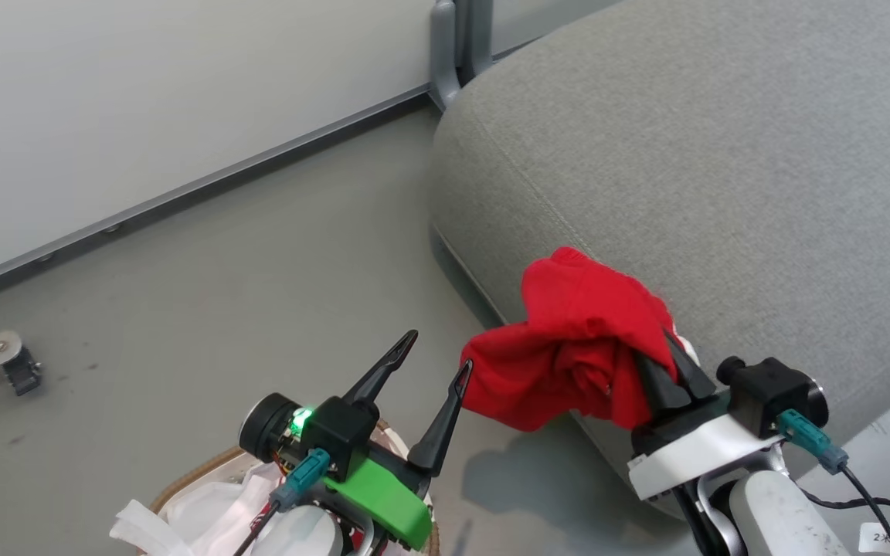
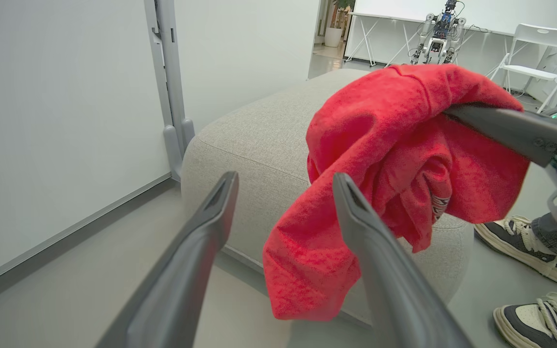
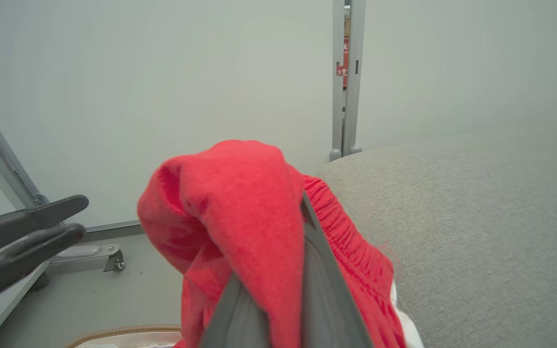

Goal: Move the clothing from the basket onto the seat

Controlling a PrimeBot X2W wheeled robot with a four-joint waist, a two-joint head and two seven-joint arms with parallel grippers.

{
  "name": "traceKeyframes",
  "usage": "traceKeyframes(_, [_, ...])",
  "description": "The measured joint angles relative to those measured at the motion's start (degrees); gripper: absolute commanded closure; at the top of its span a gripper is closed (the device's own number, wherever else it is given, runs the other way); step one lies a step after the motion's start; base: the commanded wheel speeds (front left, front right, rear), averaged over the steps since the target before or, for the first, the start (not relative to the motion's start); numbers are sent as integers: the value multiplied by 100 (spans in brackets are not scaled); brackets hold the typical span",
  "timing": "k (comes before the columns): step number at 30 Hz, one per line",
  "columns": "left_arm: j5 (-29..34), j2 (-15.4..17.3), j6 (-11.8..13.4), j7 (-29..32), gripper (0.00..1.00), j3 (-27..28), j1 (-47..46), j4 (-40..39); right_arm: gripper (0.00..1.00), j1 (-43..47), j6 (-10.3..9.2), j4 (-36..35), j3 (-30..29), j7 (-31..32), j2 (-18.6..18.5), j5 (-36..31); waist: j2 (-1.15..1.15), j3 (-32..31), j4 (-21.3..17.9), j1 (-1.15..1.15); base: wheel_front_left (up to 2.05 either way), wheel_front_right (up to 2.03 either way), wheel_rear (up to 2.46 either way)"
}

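The red clothing (image 1: 576, 340) hangs bunched in the air at the rounded front edge of the seat (image 1: 684, 154), its lower folds drooping over the floor (image 1: 259, 255). It is clamped in our right pincer (image 1: 665, 363), whose jaws are closed tight on the fabric. Our left pincer (image 1: 440, 349) stands wide and empty just beside the garment, above the basket (image 1: 182, 483). We judge this to be the carry-and-place step: next we need to reach the right arm further over the cushion, so the cloth lands wholly on it, and only then let go.
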Motion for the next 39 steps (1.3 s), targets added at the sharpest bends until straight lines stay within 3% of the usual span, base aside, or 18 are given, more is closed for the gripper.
traceKeyframes(6, [-30, 153, 0, 1, 0, -121, -81, -10, 100, -269, 0, -75, -531, 0, -35, -407, 0, 296, -324, 0, 0, 0, 0])
traceKeyframes(14, [-103, 553, 0, 0, 0, -308, -424, -149, 100, -1490, 0, 374, -1054, 0, -692, -923, 0, 843, -226, 0, 0, 0, 0])
traceKeyframes(21, [-209, 827, 0, 0, 0, -626, -892, -283, 100, -2703, 0, 1045, -1541, 0, -1383, -1205, 0, 1476, 116, 0, 0, 0, 0])
traceKeyframes(28, [-297, 1034, 0, 1, 0, -795, -1299, -409, 100, -3775, 0, 1808, -1912, 30, -1819, -1544, 0, 2159, 523, 1, 0, 0, 0])
traceKeyframes(34, [-339, 1072, 0, 1, 0, -834, -1608, -505, 100, -4285, 0, 2094, -2732, 298, -2060, -1954, 0, 2676, 894, 1, 0, 0, 0])
traceKeyframes(39, [-349, 1107, 0, 1, 0, -831, -1696, -570, 100, -4451, 0, 2028, -3494, 625, -1982, -2488, 0, 3068, 1190, 1, 0, 0, 0])
